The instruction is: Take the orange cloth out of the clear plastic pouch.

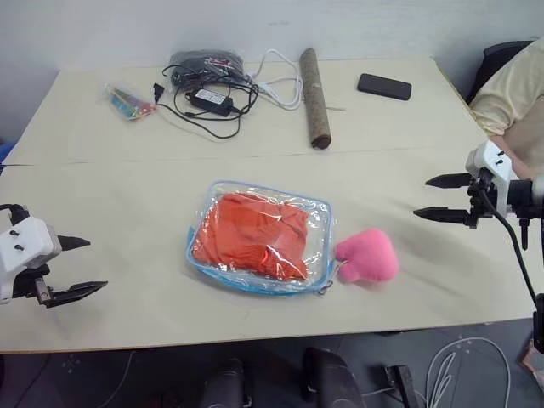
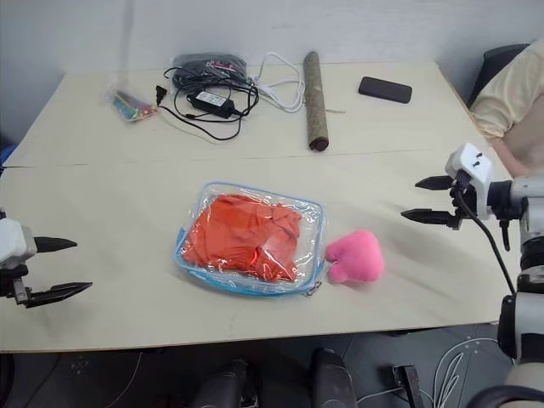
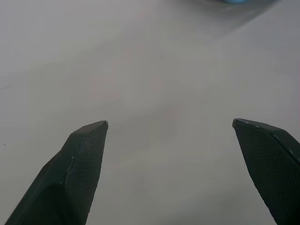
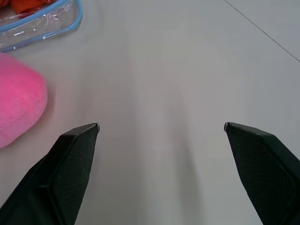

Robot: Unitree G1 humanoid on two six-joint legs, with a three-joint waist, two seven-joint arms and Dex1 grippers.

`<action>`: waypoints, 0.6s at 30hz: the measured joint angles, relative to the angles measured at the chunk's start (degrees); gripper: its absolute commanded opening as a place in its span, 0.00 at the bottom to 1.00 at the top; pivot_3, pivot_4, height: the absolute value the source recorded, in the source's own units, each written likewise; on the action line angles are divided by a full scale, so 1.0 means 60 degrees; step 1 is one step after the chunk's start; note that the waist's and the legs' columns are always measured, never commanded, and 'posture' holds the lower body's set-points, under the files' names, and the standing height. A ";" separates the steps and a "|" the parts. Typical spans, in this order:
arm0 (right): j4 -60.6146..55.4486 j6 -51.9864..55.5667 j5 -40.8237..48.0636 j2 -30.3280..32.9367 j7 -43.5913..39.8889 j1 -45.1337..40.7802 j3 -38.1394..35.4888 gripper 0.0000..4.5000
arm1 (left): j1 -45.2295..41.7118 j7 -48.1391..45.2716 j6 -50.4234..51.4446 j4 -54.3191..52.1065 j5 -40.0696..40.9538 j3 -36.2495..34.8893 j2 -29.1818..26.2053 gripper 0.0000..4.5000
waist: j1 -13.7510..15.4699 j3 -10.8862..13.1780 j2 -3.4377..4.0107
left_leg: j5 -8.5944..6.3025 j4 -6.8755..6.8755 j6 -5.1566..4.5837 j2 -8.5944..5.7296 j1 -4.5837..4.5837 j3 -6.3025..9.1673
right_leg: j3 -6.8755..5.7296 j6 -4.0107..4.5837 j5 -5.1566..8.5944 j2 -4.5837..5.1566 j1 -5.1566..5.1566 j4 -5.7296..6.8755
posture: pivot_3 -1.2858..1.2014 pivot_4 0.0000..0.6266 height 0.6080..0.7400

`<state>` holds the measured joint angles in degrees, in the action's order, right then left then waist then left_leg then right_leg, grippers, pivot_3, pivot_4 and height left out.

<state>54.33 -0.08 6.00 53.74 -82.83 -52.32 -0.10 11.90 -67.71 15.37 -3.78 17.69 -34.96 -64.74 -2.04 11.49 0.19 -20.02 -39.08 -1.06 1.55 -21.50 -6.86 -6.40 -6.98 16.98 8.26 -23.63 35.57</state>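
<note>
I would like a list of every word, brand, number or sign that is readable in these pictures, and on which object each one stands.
No text can be read anywhere.
Black power adapter: it bears a pale label, too small to read.
Small clear packet: colourful contents, no legible print.
Black phone: plain dark surface, nothing visible.
Clear plastic pouch, orange cloth, pink plush toy: no visible lettering.

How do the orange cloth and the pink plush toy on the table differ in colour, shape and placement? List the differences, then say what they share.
The orange cloth is bright orange, flat and wrinkled; the pink plush toy is pink, rounded and puffy. The cloth lies sealed inside the clear plastic pouch; the toy sits bare on the table, beside the pouch. The cloth covers more area than the toy. Both look soft, and neither gripper touches them.
</note>
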 measured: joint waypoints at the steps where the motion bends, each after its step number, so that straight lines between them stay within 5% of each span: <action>1: 0.0009 -0.0002 -0.0001 0.0000 0.0007 0.0000 -0.0005 1.00 | 0.0001 0.0000 0.0001 0.0000 -0.0001 -0.0003 0.0000 1.00 | -0.0001 0.0000 0.0000 | 0.0000 0.0000 0.0000 0.0000 0.0000 -0.0001 | 0.0001 0.0000 0.0000 0.0000 0.0000 0.0000 | 0.52 0.24 1.00; 18: 0.0637 -0.0545 -0.0057 -0.0160 0.0715 -0.0321 -0.0041 1.00 | -0.0328 0.0357 0.0559 -0.0376 0.0153 -0.0077 0.0302 1.00 | -0.0014 0.0000 0.0000 | 0.0000 -0.0005 -0.0001 0.0001 0.0003 -0.0004 | 0.0011 0.0000 0.0000 -0.0002 -0.0002 0.0009 | 0.52 0.24 1.00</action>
<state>58.15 -3.35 5.65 52.79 -78.54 -54.25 -0.35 9.93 -65.57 18.73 -6.04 18.61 -35.42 -62.92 -2.12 11.49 0.19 -20.02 -39.10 -1.07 1.55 -21.48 -6.88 -6.34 -6.98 16.98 8.25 -23.64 35.63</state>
